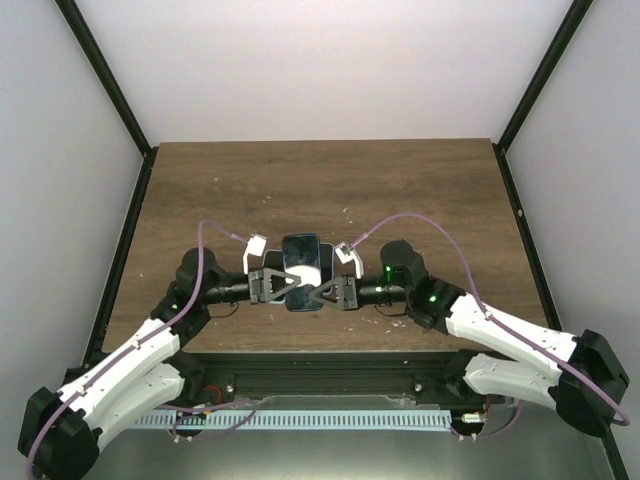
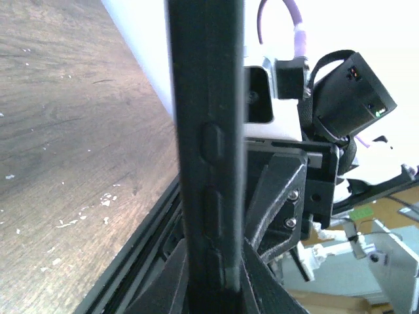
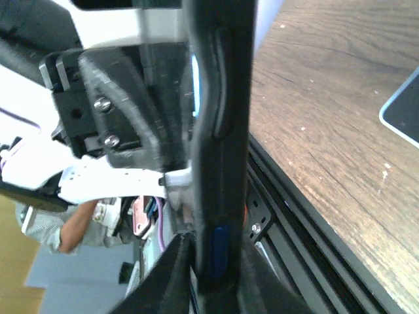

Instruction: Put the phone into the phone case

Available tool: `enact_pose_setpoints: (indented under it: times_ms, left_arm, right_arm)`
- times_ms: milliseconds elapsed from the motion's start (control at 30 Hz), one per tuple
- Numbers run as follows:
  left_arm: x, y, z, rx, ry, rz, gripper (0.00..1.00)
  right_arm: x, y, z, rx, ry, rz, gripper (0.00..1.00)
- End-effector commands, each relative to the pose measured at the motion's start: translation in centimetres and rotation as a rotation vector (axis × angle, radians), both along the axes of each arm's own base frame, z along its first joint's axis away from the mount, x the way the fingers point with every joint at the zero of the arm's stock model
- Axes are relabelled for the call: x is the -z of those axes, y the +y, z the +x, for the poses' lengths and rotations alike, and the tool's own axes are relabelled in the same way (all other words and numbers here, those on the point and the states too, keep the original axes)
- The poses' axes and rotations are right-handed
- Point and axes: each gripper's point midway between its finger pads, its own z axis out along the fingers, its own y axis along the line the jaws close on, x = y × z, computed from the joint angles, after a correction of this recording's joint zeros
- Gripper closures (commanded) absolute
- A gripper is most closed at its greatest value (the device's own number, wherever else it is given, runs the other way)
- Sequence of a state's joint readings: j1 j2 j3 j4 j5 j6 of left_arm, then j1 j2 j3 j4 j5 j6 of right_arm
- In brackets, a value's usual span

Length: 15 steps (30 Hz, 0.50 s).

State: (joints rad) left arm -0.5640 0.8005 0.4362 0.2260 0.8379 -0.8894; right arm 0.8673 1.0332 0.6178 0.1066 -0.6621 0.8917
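The left tool (image 1: pixel 283 287) and the right tool (image 1: pixel 322 293) meet tip to tip at the middle of the near edge. Each is pressed together on the same thin dark slab, which I take for the phone case (image 2: pixel 209 150). In each wrist view the two fingers flank the slab's faces, and one long side edge fills the frame from top to bottom. Moulded button bumps show on the left-hand edge, and a long bump and a small blue tab on the right-hand edge. The case therefore seems to be held flat, its long axis running front to back and its short axis running left to right between the tools. Whether anything already sits inside it cannot be told. Just to the far side, the right wrist view catches the corner of a flat dark panel with a pale-blue rim lying on the wood, which I judge to be the phone (image 3: pixel 404 112). From above, this panel and the held case overlap, so its long axis is not clear. Both arms look about equally near it, but only the right one has it in sight. The move ahead probably turns on the case's open face being brought round toward the far side.
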Motion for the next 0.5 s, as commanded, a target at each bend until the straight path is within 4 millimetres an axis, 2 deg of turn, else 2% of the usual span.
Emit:
enact_pose_setpoints:
  times_ms: [0, 33, 67, 300, 367, 467]
  left_arm:
    - [-1.9, 0.7, 2.0, -0.123, -0.111, -0.012, 1.0]
    - [-1.8, 0.7, 2.1, -0.13, -0.118, -0.003, 1.0]
    - [-1.6, 0.8, 2.2, -0.138, -0.125, 0.011, 1.0]
    - [-0.9, 1.2, 2.2, -0.156, -0.124, 0.045, 0.98]
    - [-1.1, 1.3, 2.1, -0.156, -0.118, 0.041, 0.89]
    - [-1.0, 1.4, 2.1, -0.165, -0.103, 0.055, 0.67]
  right_arm:
    - [-2.0, 0.3, -1.3, -0.065, -0.017, 0.065, 0.93]
    - [-2.0, 0.2, -1.3, -0.062, -0.014, 0.065, 0.98]
    - [-2.0, 0.2, -1.2, -0.057, -0.011, 0.066, 0.99]
    - [-2.1, 0.2, -0.4, -0.014, -0.027, 0.062, 0.99]
    - [-2.2, 0.3, -0.1, -0.001, -0.048, 0.058, 0.99]
    - [-2.1, 0.1, 0.8, 0.042, -0.096, 0.018, 0.99]
